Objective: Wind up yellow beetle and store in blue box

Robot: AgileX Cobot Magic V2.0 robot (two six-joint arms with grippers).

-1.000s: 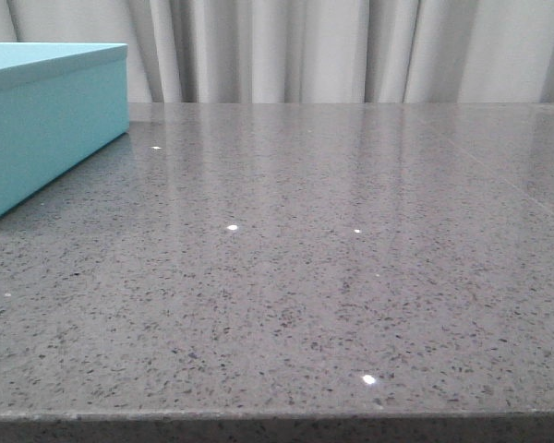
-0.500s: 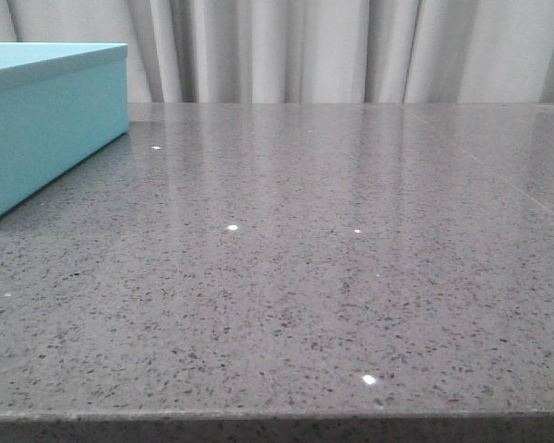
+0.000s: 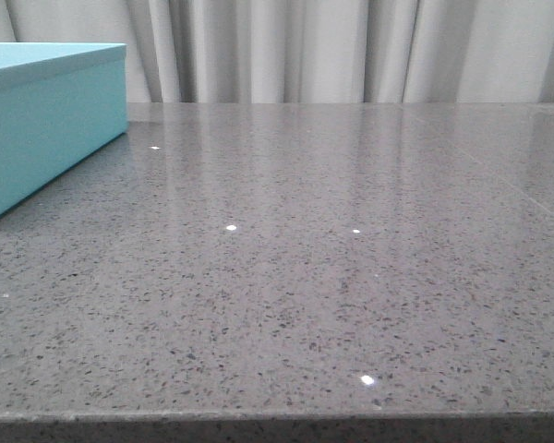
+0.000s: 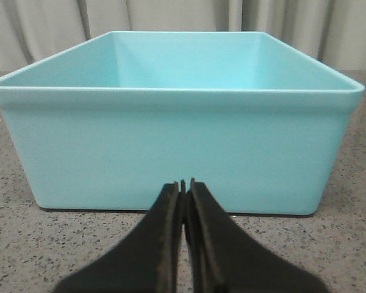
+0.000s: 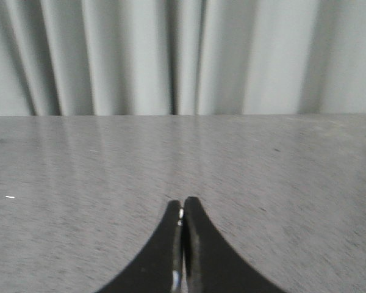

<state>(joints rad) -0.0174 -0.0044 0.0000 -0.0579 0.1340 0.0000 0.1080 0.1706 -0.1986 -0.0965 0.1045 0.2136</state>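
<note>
**Blue box on the grey stone, both pincers together**

Grey speckled stone is the tabletop, and on it, at my left, stands the blue box. It is open at the top. From my left wrist I see its near wall and the upper part of its inner walls, but the floor of the box is hidden behind that wall. So I cannot tell if the yellow beetle lies inside; on the stone that I can see, I find no yellow thing.

My left pincer is low and near the box wall, its two fingers pressed together with nothing between them. My right pincer is also closed and empty, over bare stone, and it faces the pale curtain.

This picture fits two cases: the beetle is already in the box, or it is somewhere outside my views. Whichever it is, I think care means that I look over the rim before I do anything, and that I keep the left pincer from pushing the wall, because such a light box would probably slide on polished stone.
</note>
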